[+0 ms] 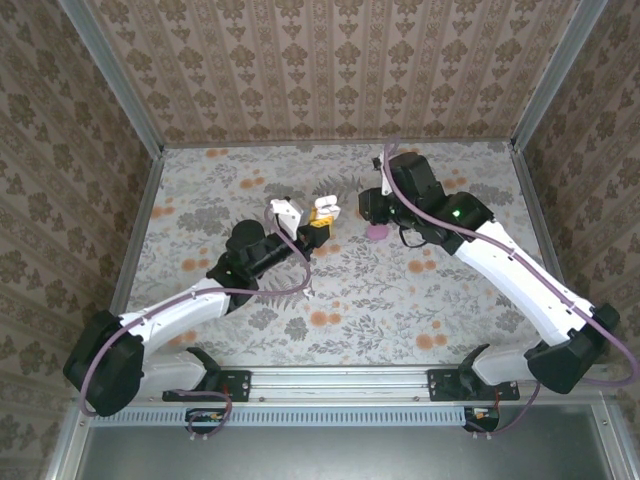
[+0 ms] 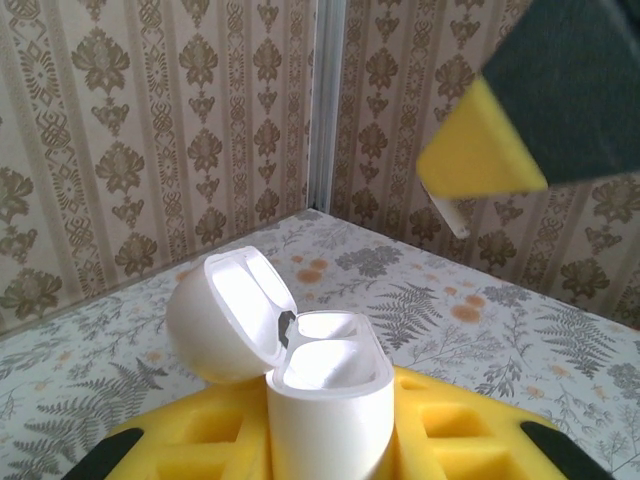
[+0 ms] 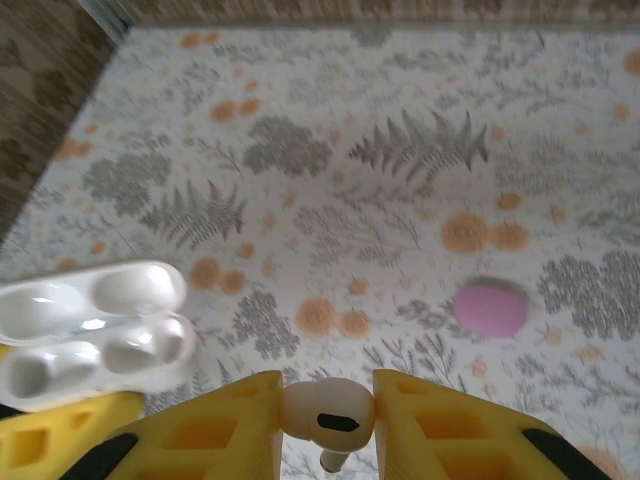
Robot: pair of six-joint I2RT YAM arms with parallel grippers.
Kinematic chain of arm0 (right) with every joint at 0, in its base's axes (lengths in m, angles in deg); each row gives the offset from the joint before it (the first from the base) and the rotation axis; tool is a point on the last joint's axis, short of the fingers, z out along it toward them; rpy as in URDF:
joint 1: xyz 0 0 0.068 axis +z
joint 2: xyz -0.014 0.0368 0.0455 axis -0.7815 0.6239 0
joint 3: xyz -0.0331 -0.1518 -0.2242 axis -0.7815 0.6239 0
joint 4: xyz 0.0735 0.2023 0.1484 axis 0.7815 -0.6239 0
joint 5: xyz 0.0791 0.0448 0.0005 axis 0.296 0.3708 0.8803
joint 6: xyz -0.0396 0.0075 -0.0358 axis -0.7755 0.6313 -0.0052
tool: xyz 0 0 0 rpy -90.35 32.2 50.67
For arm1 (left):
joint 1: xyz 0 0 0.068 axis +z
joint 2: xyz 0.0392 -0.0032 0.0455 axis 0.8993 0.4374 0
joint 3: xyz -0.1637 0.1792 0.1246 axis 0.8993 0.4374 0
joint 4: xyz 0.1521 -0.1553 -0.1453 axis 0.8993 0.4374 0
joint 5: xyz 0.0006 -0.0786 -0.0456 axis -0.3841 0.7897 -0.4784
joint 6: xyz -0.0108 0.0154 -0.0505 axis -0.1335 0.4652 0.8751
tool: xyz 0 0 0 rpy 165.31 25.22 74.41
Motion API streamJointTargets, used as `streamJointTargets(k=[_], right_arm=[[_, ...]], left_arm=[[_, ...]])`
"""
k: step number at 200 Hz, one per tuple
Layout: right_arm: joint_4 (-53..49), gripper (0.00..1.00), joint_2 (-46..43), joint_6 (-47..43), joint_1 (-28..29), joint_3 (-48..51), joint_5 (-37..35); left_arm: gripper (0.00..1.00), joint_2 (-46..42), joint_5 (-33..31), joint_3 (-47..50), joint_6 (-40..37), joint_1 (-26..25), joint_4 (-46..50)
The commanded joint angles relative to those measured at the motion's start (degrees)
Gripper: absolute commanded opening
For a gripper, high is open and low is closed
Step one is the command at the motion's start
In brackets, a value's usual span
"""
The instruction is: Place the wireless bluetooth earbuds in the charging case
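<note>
The white charging case (image 2: 330, 400) stands upright with its lid swung open, and my left gripper (image 2: 330, 440) is shut on its lower body with yellow pads on both sides. From above, the case (image 1: 283, 211) and left gripper (image 1: 287, 220) sit left of table centre. My right gripper (image 3: 328, 415) is shut on a white earbud (image 3: 330, 410), stem pointing down, held above the table. The open case (image 3: 95, 335) shows two hollow wells to the left of that earbud. From above, the right gripper (image 1: 370, 200) hovers just right of the case.
A pink rounded piece (image 3: 490, 308) lies on the flower-print table to the right of the right gripper; from above the pink piece (image 1: 377, 232) sits under the right arm. Patterned walls close in the table on three sides. One right finger (image 2: 480, 150) hangs high in the left wrist view.
</note>
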Motion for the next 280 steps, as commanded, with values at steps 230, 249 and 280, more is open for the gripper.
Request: streamJointTargets(k=[230, 249, 280], right_arm=[[17.49, 0.29, 0.83, -3.13, 2.38, 4.14, 7.98], [17.76, 0.3, 1.16, -3.33, 2.53, 3.88, 7.75], [18.09, 0.29, 1.58, -3.65, 2.62, 3.72, 7.75]], left_arm=[[0.28, 0.03, 2.86, -2.62, 3.52, -0.64, -7.05], [0.27, -0.14, 2.77, -2.57, 3.52, -0.64, -6.96], [0.28, -0.15, 2.71, -2.73, 3.61, -0.65, -6.93]])
